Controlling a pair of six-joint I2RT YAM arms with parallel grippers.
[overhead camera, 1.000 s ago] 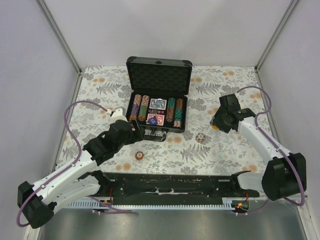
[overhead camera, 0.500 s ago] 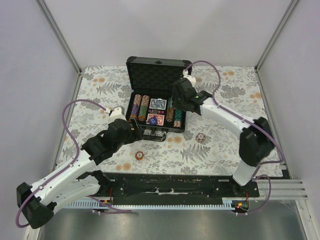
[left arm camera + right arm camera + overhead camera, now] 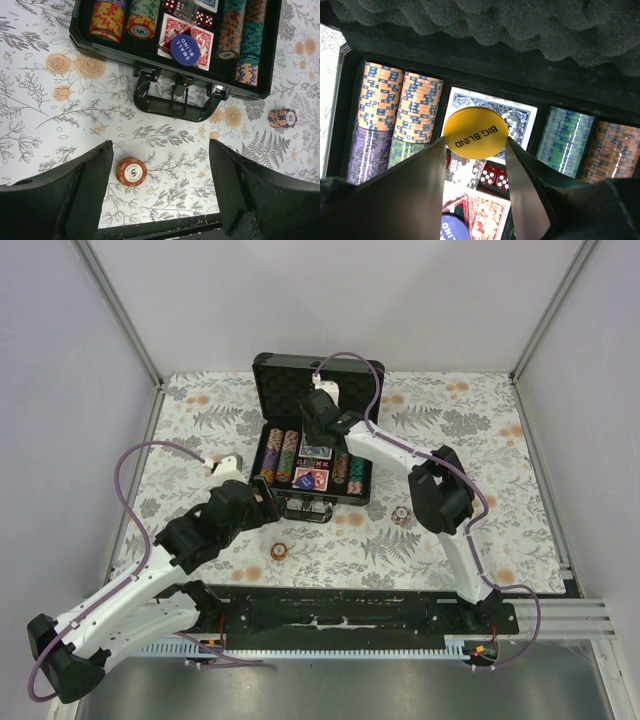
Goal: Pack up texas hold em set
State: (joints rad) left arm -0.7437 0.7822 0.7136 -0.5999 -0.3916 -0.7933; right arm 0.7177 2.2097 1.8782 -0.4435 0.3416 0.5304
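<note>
The black case (image 3: 366, 445) lies open at the table's middle back, its foam lid (image 3: 318, 395) upright. It holds rows of striped chips (image 3: 282, 455), a blue deck (image 3: 522, 118), a red deck (image 3: 201, 38), red dice (image 3: 492, 178) and a blue "SMALL BLIND" button (image 3: 184, 49). My right gripper (image 3: 476, 140) is shut on a yellow "BIG BLIND" button (image 3: 476, 131), held above the blue deck inside the case (image 3: 346, 100). My left gripper (image 3: 160, 150) is open and empty, above the table in front of the case handle (image 3: 172, 106).
Two short chip stacks stand loose on the floral cloth: a red-yellow one (image 3: 280, 551), close to my left finger (image 3: 131, 171), and an orange-blue one (image 3: 400, 515), right of the handle (image 3: 282, 118). Metal frame posts and grey walls border the table.
My right arm has swung from the table's right side leftward to over the open case, carrying the yellow button. My left arm has hardly moved.
</note>
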